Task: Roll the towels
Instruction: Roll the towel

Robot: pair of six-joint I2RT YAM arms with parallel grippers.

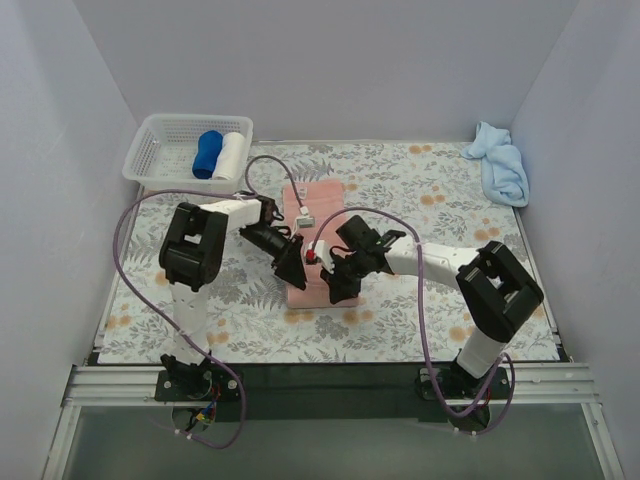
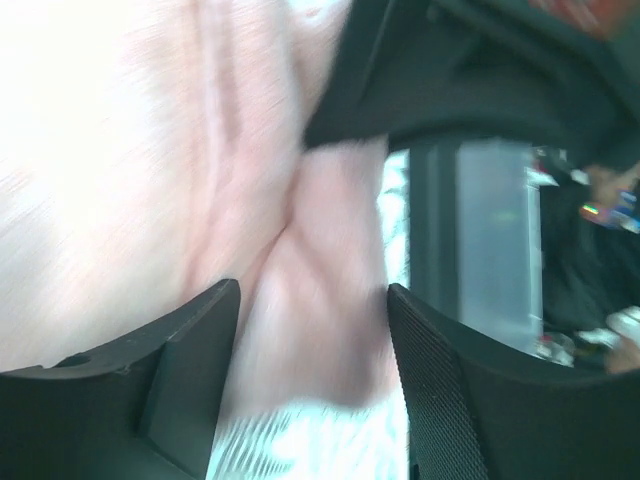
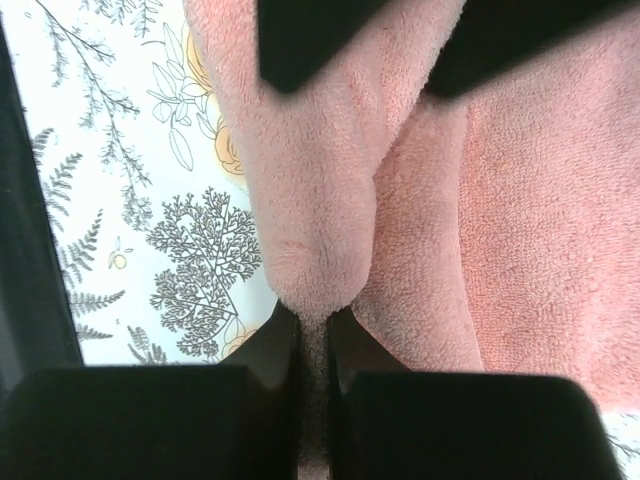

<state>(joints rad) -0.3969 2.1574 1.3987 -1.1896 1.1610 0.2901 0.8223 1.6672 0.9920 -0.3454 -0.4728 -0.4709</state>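
Observation:
The salmon-pink towel (image 1: 318, 202) lies lengthwise in the middle of the table, its near end bunched up between the two arms. My right gripper (image 3: 314, 320) is shut on a thick rounded fold of that towel (image 3: 315, 200) at its near edge; from above this gripper (image 1: 335, 280) sits on the towel's right side. My left gripper (image 2: 312, 300) is open, its fingers apart with pink towel (image 2: 320, 250) showing blurred between them; from above it (image 1: 293, 262) is at the towel's left near corner. The light sky-blue towel (image 1: 500, 165) lies crumpled in the far right corner.
A white mesh basket (image 1: 160, 150) at the far left holds a dark blue roll (image 1: 208, 153) and a white roll (image 1: 232, 153). A floral cloth (image 1: 420, 190) covers the table. Walls close in on the left, right and far sides.

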